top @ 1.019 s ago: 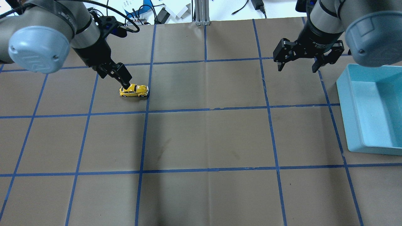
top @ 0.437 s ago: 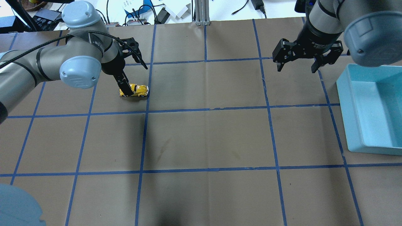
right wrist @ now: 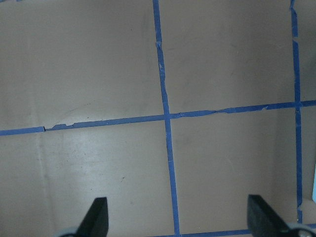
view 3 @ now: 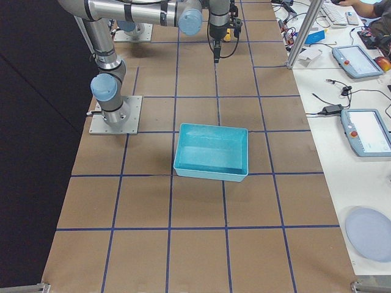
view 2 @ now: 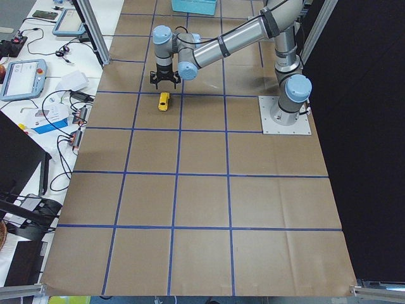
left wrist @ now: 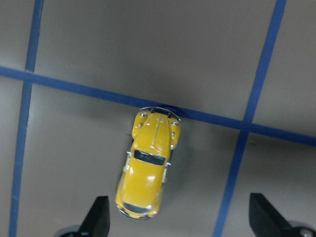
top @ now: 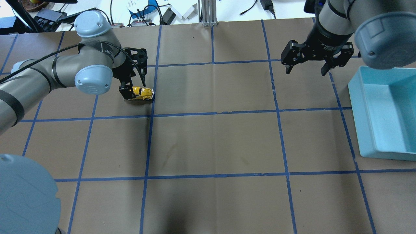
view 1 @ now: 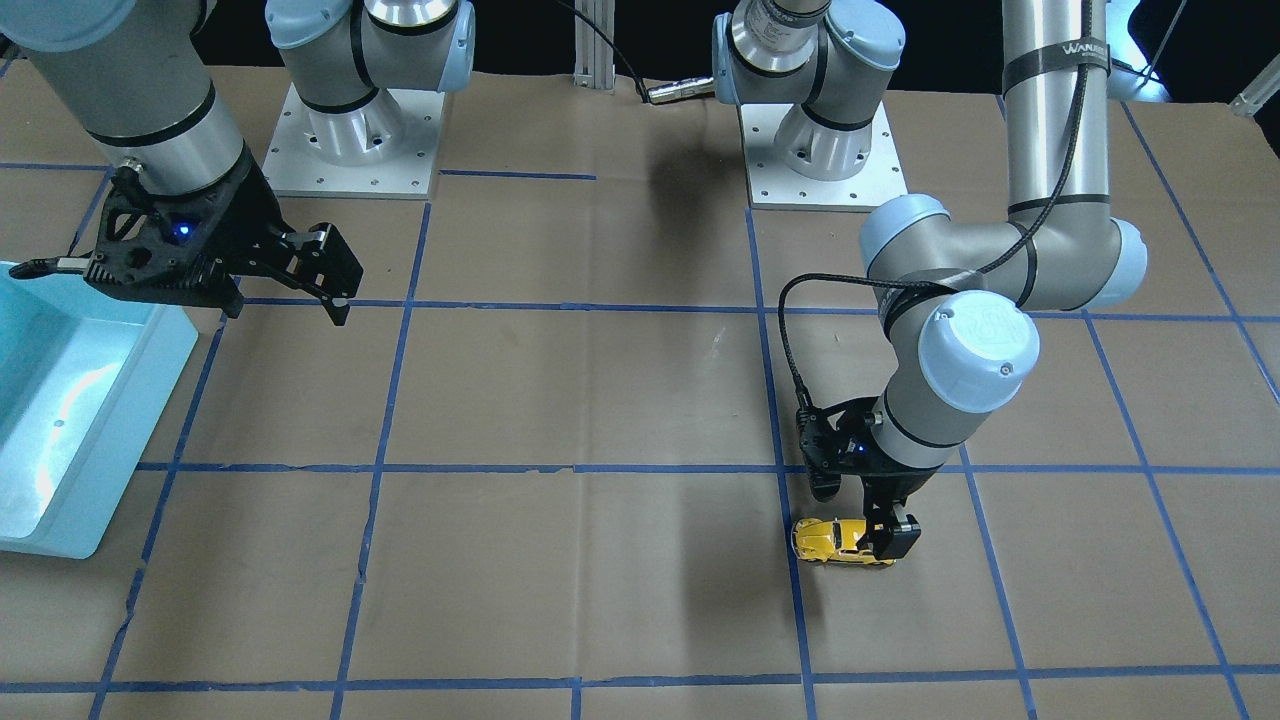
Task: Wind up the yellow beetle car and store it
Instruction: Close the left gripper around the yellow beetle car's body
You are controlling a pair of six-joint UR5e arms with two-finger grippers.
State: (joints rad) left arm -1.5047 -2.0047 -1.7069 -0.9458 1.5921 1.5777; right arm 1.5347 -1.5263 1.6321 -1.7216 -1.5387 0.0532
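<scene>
The yellow beetle car [top: 142, 93] stands on the brown table by a blue tape line; it also shows in the front view [view 1: 835, 540] and the left side view [view 2: 164, 101]. My left gripper [top: 134, 85] is open, low over the car's tail end. In the left wrist view the car [left wrist: 148, 165] points away from the gripper [left wrist: 180, 219], with its tail level with the fingertips and close to one finger [left wrist: 98, 217], not gripped. My right gripper [top: 306, 71] is open and empty, hovering over bare table [right wrist: 180, 219].
A light blue bin [top: 356, 107] stands at the table's right edge, just right of my right gripper; it also shows in the front view [view 1: 150, 370] and the right side view [view 3: 211, 172]. Blue tape lines grid the table. Cables and devices lie beyond the far edge.
My left arm has swung round and its wrist has turned, bringing the open gripper down at the car's tail. The car has not moved. The right gripper has barely shifted.
</scene>
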